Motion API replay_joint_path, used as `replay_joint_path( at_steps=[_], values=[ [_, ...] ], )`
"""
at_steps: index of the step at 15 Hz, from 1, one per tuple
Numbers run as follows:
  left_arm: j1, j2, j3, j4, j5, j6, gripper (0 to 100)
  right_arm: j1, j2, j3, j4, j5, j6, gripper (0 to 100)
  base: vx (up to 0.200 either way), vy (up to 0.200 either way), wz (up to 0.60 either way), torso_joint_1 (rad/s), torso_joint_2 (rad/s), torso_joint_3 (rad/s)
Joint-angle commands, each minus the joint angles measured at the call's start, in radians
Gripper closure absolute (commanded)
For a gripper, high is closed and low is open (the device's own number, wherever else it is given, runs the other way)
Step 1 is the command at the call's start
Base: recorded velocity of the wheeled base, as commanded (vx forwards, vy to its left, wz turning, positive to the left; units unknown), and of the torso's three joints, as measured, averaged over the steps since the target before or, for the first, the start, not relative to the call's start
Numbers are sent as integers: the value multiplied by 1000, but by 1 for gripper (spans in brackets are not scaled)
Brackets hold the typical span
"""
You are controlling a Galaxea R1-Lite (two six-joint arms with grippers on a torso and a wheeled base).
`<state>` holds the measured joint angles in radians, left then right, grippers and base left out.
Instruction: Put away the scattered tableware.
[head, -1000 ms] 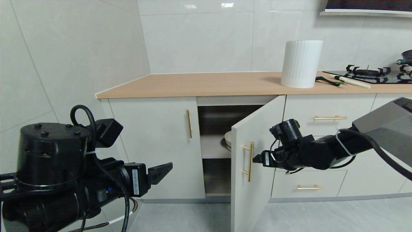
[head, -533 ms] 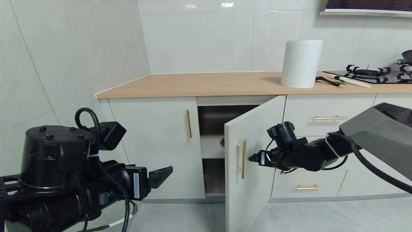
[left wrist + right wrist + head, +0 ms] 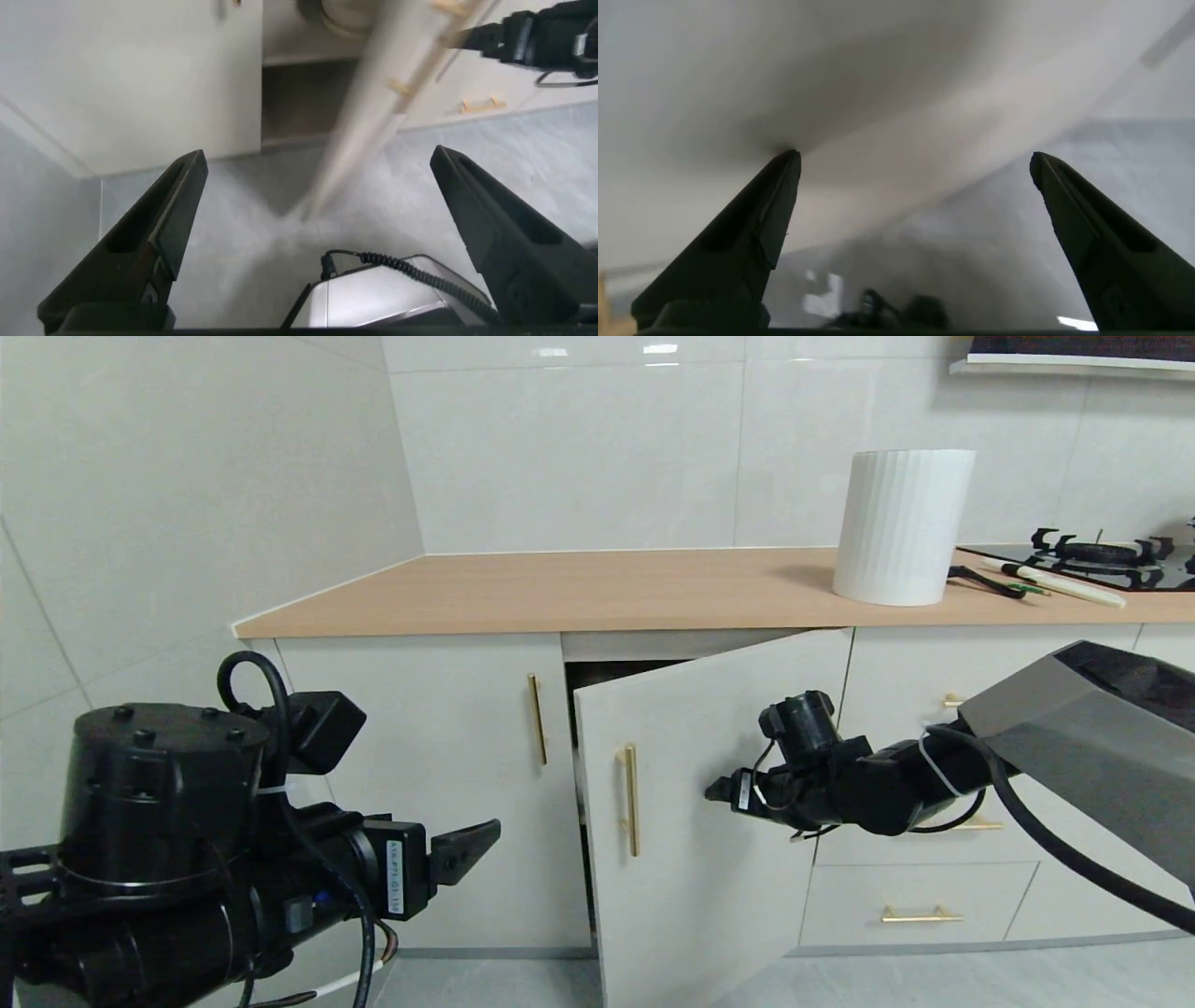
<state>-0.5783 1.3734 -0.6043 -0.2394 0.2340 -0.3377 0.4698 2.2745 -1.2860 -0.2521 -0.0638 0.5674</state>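
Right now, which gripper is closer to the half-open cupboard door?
Right. The right gripper is at the front of the cupboard door, beside its gold handle; the left gripper hangs farther left, apart from it.

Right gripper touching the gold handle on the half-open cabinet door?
Apart. In the head view, the right gripper is at the face of the cabinet door, to one side of the gold handle, and a bare strip of door shows between them.

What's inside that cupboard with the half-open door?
From the left wrist view, a shelf with a pale bowl on it. The cabinet door hides the rest of the interior.
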Motion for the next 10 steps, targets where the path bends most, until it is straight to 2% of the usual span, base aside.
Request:
replay_joint_path(
  at_steps=[1,3,5,7,9,10],
  values=[
    [0,-5,0,-1,1,0,0,9,13,-23,-12,-1,29,0,0,0,0,0,0,0],
    [0,-5,1,0,1,0,0,10,27,-59,-12,-1,78,0,0,0,0,0,0,0],
    [0,-5,1,0,1,0,0,10,77,-154,-9,-11,206,0,0,0,0,0,0,0],
    [0,-5,1,0,1,0,0,7,92,-182,-7,-13,236,0,0,0,0,0,0,0],
    [0,0,0,0,1,0,0,4,120,-228,-6,-39,285,0,0,0,0,0,0,0],
    [0,0,0,0,-1,0,0,0,154,-265,-6,-94,292,0,0,0,0,0,0,0]
  ],
)
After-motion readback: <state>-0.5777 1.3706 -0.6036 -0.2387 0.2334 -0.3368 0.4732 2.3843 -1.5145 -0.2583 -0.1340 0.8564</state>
